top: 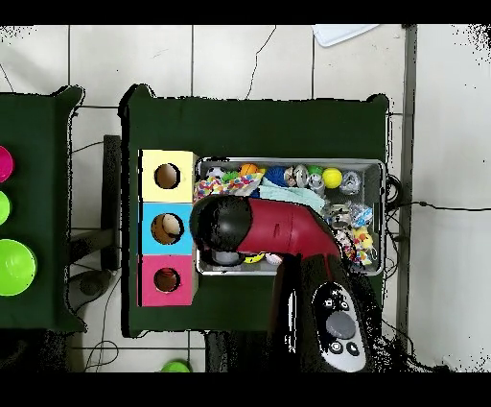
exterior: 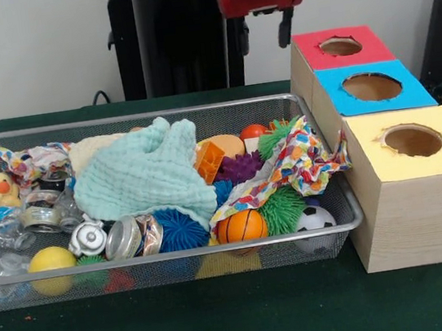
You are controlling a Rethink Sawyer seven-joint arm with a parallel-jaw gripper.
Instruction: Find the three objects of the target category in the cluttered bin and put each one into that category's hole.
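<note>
Front view: gripper (exterior: 267, 34) raised behind the bin's (exterior: 148, 118) far rim near the red hole (exterior: 341, 46), jaws apart, empty; yellow duck (exterior: 0, 189) lies far across, at the opposite end. Overhead view: arm (top: 273, 230) hides the gripper.

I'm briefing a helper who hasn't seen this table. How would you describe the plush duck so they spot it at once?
In the front view, find the wide silver wire-mesh basket and go to its left end. The small yellow plush duck sits against the far left corner. Its orange beak and soft fabric set it apart from the smooth yellow ball nearer the front rim.
</note>
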